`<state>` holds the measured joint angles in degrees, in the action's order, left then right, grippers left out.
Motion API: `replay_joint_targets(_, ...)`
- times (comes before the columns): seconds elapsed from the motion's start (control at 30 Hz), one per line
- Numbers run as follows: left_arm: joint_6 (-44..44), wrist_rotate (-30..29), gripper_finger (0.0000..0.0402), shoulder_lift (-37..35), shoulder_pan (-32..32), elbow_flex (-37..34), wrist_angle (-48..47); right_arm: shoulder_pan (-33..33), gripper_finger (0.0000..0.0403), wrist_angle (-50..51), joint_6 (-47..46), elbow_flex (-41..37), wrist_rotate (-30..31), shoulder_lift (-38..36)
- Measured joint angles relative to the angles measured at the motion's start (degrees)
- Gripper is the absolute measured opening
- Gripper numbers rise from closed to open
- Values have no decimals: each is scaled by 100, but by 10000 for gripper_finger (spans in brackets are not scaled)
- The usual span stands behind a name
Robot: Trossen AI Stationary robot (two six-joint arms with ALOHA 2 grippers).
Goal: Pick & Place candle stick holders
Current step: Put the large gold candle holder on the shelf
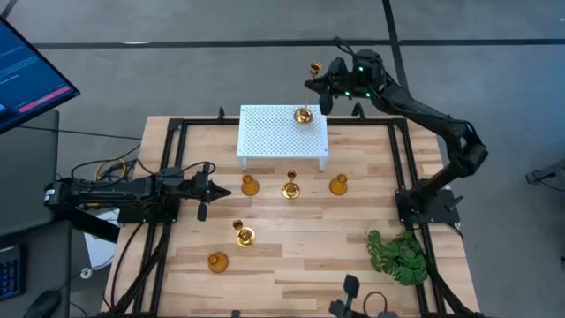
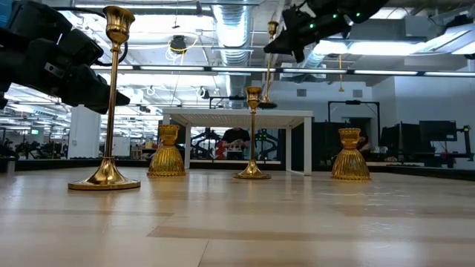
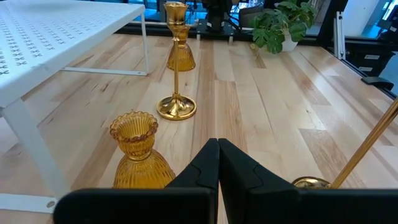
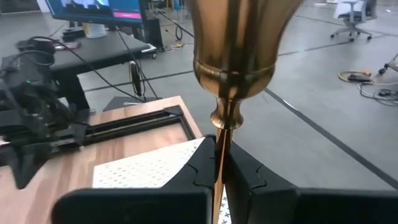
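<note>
My right gripper (image 1: 323,89) is high over the far edge of the table, shut on a tall slim brass candle stick holder (image 2: 269,70). The holder's round base (image 1: 304,116) is over the far right part of the white perforated stand (image 1: 274,132). On the wood in front of the stand rest a squat holder (image 1: 250,185), a slim one (image 1: 290,188) and another squat one (image 1: 338,184), each on its base. Nearer stand a slim holder (image 1: 244,235) and a squat one (image 1: 217,261). My left gripper (image 1: 207,187) waits shut at the table's left, pointing level. My right gripper pinches the holder's thin shaft (image 4: 222,146) between its two fingers, just below the flared cup (image 4: 239,43). The fingers come nearly level from the table's right and lie across the shaft. The holder hangs upright below them; I cannot tell whether its base touches the stand.
A green leafy plant (image 1: 402,256) sits at the near right corner. Black frame rails (image 1: 168,132) run along the table's sides. A monitor (image 1: 26,75) stands off the far left. Bare wood lies between the near holders and the plant.
</note>
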<state>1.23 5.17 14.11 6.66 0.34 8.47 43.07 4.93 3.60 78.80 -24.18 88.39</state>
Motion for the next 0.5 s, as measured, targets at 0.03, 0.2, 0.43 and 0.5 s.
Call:
replay_joint_targets(0.03,0,0,4,0,0,0,0,13,2,13,0,1,2,57)
replay_joint_targets(0.2,0,0,4,0,0,0,0,114,2,28,3,-1,2,190)
replay_joint_targets(0.43,-2,1,4,0,2,1,2,180,2,-2,92,-1,23,194)
replay_joint_targets(0.5,-2,1,4,0,0,1,2,209,2,-7,79,-1,79,194)
